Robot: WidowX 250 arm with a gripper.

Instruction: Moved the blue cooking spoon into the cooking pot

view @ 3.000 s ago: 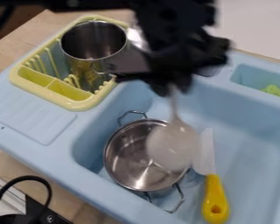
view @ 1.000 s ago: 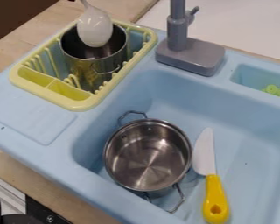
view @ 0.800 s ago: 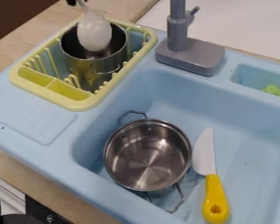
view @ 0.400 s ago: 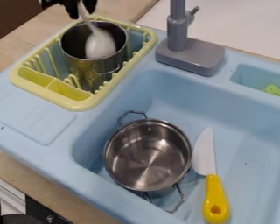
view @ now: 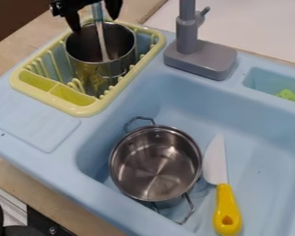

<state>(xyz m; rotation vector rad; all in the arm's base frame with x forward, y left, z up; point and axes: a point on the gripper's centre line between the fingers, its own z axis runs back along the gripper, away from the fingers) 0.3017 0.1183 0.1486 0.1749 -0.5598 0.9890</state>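
Note:
At the upper left, the black gripper (view: 95, 23) is just above the rear rim of a tall steel pot (view: 93, 70), its two fingers spread to either side of the blue handle. The spoon (view: 101, 39) stands nearly upright inside that pot, its blue handle rising above the rim and its pale shaft leading down inside. Its bowl is hidden behind the pot's front wall. The pot stands in the yellow dish rack (view: 82, 109).
A second steel pot (view: 156, 163) sits in the blue sink basin, with a yellow-handled knife (view: 227, 207) at its right. The grey faucet (view: 202, 57) rises behind the basin. A small green object (view: 290, 95) lies in the right-hand compartment.
The spoon has gone from the sink area to the racked pot, and its bowl has sunk inside. The gripper has come down after it, and its fingers have parted from the handle.

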